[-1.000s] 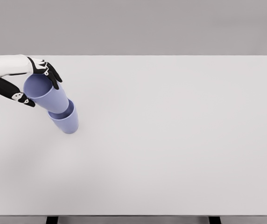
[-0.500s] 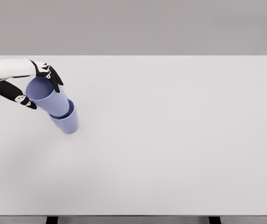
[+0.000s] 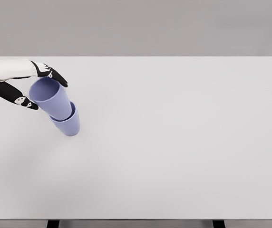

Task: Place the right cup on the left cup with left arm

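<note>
Since half a second ago my fingers have spread away from the top cup, and it has dropped a little deeper into the one below.

Nearest me is the bare front of the worktop (image 3: 174, 180). Farther back on its left side stands the lower cup (image 3: 67, 124), upright on the surface, there to receive the other. The top cup (image 3: 52, 98) sits nested in it, its mouth leaning up and to the left (it went in at the angle I carried it).

Behind that is my left robot hand (image 3: 29, 85), open: fingers (image 3: 55, 76) arch over the far rim, thumb (image 3: 18, 96) lies off to the near left, neither clearly pressing on the cup. I judge the placing done, with only the withdrawal left. My right arm is out of sight.
</note>
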Robot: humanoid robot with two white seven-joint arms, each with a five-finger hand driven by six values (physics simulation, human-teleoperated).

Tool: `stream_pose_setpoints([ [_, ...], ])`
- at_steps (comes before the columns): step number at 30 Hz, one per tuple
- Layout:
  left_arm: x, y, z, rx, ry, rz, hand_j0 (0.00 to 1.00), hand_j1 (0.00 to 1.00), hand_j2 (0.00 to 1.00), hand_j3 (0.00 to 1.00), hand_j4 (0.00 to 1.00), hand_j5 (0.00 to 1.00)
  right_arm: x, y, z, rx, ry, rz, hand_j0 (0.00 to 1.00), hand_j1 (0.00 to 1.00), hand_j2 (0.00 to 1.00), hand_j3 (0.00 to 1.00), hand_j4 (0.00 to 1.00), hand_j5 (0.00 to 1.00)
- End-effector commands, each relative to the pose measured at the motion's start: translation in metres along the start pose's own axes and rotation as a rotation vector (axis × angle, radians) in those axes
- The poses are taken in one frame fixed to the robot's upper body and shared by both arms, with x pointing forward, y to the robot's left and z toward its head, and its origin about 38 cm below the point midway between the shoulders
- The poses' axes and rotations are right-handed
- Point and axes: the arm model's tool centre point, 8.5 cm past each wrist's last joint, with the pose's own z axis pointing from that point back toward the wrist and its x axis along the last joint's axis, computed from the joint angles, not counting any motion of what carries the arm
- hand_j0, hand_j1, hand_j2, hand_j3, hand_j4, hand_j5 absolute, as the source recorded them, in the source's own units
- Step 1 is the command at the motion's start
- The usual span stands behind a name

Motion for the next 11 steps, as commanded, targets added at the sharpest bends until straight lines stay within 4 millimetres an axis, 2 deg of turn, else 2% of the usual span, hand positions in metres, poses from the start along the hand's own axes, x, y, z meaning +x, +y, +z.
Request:
stream_pose_setpoints([
  [1, 0.0002, 0.0010, 0.0005, 0.006, -0.001, 0.006, 0.88, 0.88, 0.88, 0.88, 0.88, 0.88, 0.0000, 0.0001, 0.0000, 0.001, 0.000, 0.000, 1.00, 1.00, 1.00, 1.00, 1.00, 1.00],
  [7, -0.0003, 0.0015, 0.0021, 0.007, 0.004, 0.004, 0.97, 0.97, 0.97, 0.97, 0.97, 0.97, 0.0000, 0.0001, 0.0000, 0.001, 0.000, 0.000, 1.00, 1.00, 1.00, 1.00, 1.00, 1.00],
  [9, 0.0023, 0.0071, 0.0065, 0.025, 0.003, -0.004, 1.00, 1.00, 1.00, 1.00, 1.00, 1.00, 0.0000, 0.0001, 0.0000, 0.001, 0.000, 0.002, 1.00, 1.00, 1.00, 1.00, 1.00, 1.00],
  [11, 0.0055, 0.0001, -0.0016, 0.013, -0.023, 0.007, 1.00, 1.00, 1.00, 1.00, 1.00, 1.00, 0.0000, 0.0001, 0.0000, 0.001, 0.000, 0.000, 1.00, 1.00, 1.00, 1.00, 1.00, 1.00],
])
